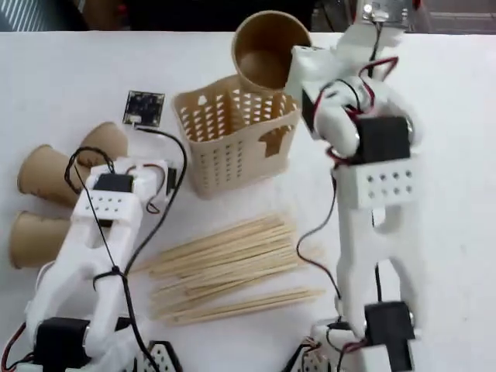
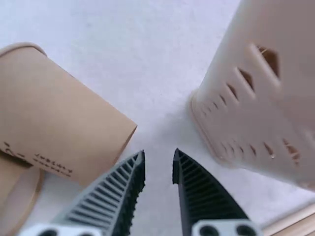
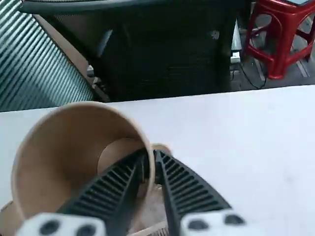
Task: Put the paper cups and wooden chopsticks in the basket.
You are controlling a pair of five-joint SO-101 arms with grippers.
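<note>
wooden chopsticks [image 1: 225, 267] in front of the basket [image 1: 232, 139], loose paper cups [image 1: 46, 174] beside it, left gripper [image 2: 158, 160] slightly open, empty. Meanwhile right gripper [image 3: 150, 155] is pinching the rim of a paper cup [image 3: 59, 147] over the basket's far edge. Next, probably drop it in.

A white table [image 1: 62, 62] lies under even light; beyond its far edge stands a black mesh chair [image 3: 162, 54]; beside it a teal ribbed panel [image 3: 34, 59]; a red plastic stool [image 3: 280, 29] rests on grey floor [image 3: 301, 73].
</note>
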